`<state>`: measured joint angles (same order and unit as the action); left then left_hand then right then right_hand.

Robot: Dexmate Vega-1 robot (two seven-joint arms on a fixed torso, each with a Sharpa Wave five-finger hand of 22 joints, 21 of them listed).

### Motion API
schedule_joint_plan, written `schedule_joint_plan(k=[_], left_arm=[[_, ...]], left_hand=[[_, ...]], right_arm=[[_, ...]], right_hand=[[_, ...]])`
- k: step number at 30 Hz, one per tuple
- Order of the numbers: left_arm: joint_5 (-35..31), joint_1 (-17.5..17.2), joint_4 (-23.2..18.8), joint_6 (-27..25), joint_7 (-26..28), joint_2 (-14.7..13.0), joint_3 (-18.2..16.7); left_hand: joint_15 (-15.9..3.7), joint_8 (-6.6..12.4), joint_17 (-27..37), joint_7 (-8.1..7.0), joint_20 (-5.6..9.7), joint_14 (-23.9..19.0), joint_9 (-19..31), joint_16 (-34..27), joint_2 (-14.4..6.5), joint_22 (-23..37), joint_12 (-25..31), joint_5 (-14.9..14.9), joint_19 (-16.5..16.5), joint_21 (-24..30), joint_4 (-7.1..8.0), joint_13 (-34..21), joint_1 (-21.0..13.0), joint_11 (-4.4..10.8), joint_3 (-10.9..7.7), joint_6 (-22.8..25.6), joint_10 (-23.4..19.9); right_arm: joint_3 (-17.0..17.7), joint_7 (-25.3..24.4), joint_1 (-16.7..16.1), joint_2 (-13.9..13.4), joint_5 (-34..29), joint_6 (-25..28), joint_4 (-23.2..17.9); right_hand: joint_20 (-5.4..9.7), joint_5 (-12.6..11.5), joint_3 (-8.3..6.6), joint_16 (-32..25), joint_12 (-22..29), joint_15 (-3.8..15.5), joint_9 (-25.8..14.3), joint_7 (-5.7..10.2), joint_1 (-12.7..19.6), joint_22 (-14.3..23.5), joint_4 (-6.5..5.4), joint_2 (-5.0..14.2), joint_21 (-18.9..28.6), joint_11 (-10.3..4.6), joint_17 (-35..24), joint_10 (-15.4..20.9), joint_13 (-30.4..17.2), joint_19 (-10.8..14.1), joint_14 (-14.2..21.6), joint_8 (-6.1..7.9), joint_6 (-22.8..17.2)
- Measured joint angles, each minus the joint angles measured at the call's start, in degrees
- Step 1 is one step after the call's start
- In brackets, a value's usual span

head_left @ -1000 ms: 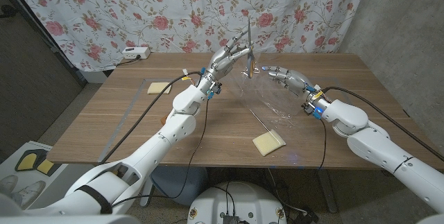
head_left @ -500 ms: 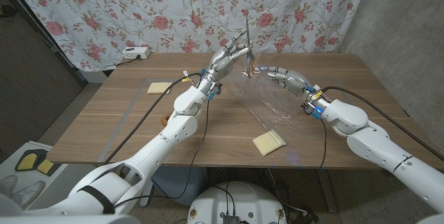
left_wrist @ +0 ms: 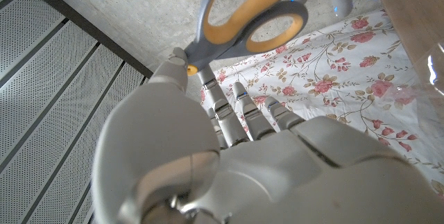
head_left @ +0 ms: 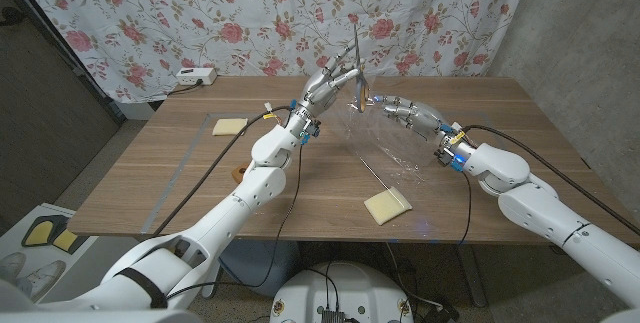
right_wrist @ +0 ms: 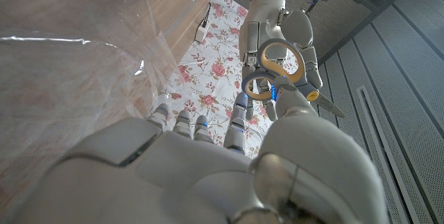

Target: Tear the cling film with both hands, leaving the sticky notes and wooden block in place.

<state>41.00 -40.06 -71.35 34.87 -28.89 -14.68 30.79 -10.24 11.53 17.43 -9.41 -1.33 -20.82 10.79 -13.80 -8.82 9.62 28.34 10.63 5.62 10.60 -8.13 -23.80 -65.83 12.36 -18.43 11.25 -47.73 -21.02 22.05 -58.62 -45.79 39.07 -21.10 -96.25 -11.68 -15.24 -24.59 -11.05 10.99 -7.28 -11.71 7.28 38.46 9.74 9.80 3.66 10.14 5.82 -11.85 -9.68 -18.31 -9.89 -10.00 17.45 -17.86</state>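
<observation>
Film (head_left: pixel 385 143) is lying untorn between our hands above the worktop (head_left: pixel 180 163). We are gripping scissors (head_left: pixel 358 58) in the left hand (head_left: pixel 325 85); right hand (head_left: pixel 405 111) is open and holds nothing.

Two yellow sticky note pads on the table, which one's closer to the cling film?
The sticky note pad near the table's front edge, just below the cling film. The other pad lies far off on the robot's left side, beyond the left arm.
</observation>
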Motion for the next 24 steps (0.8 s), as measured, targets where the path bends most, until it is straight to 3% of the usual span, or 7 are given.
schedule_joint_plan(k=[24], left_arm=[[0.4, -0.6, -1.0, -1.0, -0.6, 0.2, 0.4]], left_hand=[[0.00, 0.00, 0.0, 0.00, 0.00, 0.0, 0.0, 0.0, 0.1, 0.0, 0.0, -0.1, 0.0, 0.0, 0.00, 0.0, -0.1, 0.00, 0.00, 0.0, 0.0]], right_arm=[[-0.7, 5.4, 1.5, 1.4, 2.8, -1.7, 2.8]], right_hand=[[0.21, -0.5, -1.58, 0.0, 0.0, 0.94, 0.0, 1.75, 2.6, 0.0, 0.32, 1.54, 0.2, -1.16, 0.0, 0.0, 0.8, -0.2, 0.3, -0.75, 0.5]])
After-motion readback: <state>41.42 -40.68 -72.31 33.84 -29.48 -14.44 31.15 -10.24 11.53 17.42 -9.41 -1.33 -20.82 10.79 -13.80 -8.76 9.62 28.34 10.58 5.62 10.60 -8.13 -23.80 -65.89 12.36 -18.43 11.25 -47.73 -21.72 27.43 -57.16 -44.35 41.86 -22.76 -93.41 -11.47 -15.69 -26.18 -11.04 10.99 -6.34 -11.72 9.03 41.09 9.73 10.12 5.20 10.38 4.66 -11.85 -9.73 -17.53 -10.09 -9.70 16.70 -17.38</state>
